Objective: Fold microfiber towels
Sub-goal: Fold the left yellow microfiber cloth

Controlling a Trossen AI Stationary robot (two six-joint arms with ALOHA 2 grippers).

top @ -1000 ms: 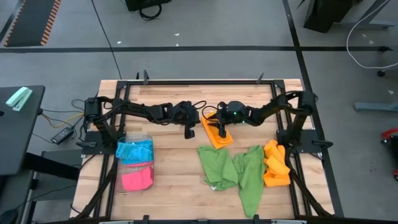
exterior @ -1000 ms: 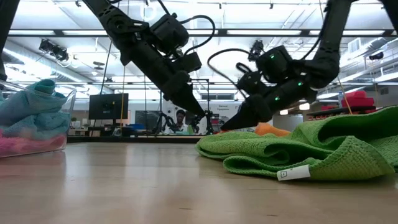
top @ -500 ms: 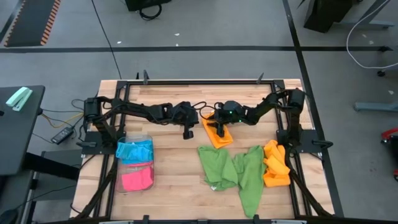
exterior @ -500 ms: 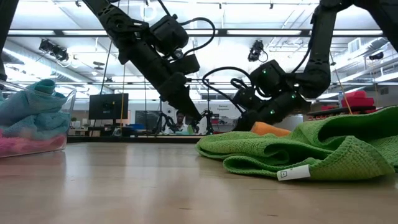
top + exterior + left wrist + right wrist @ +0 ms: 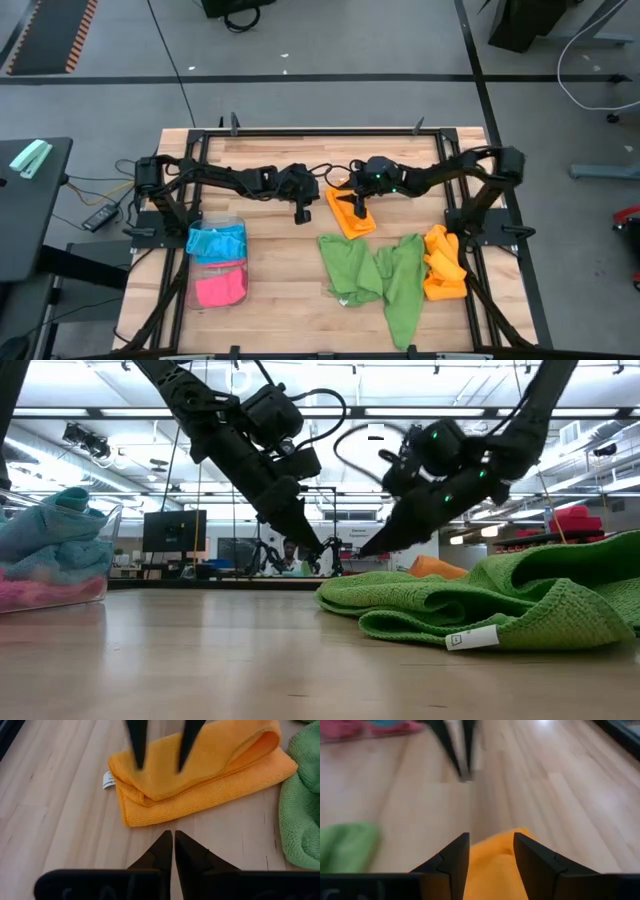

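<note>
You have the folded orange towel (image 5: 349, 212) lying on the bench (image 5: 270, 300) toward its far middle, with the left end effector (image 5: 300, 214) just to its left, fingers pressed together and empty. Your right end effector (image 5: 357, 210) hangs over that towel with its 2 fingers apart, holding nothing.

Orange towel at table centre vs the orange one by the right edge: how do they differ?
The centre orange towel is folded flat into a neat rectangle; the right-edge orange towel is a crumpled heap. The centre one lies with its near end touching a green towel, with the right gripper open over it and the left gripper shut beside it; the right-edge one touches the green towels, no gripper near. Both are orange cloth lying on the wooden table.
</note>
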